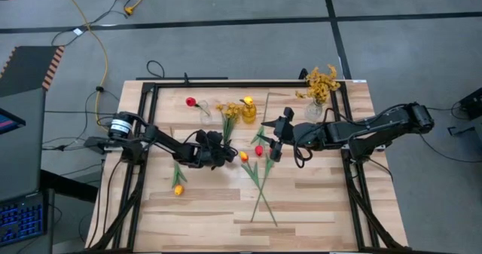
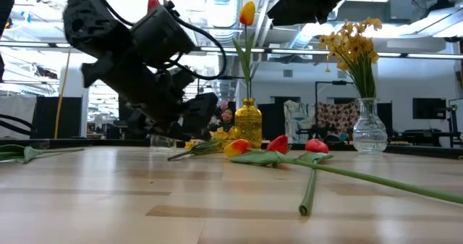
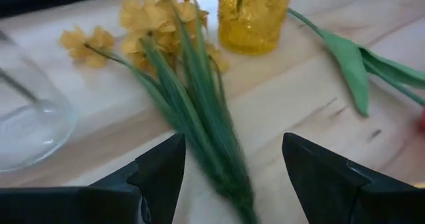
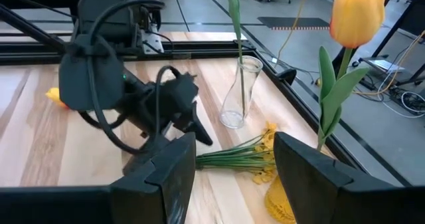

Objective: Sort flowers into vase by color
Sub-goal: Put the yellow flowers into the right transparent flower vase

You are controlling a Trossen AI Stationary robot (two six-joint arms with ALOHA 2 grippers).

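High view, L to R: left end effector [image 1: 218,150] open over the stems of a mustard-yellow spray [image 1: 229,118] lying mid-surface; prob. light, floppy, so pinch the stem bundle mid-length. Right end effector [image 1: 273,137] open, above loose tulips [image 1: 251,154].

Yellow vase [image 1: 248,112], red tulip [image 1: 258,151], mustard spray [image 1: 229,112], pale wood table [image 1: 316,201].

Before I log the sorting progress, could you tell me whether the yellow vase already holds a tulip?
Yes, the yellow vase holds one yellow-orange tulip standing upright on its stem in the low view.
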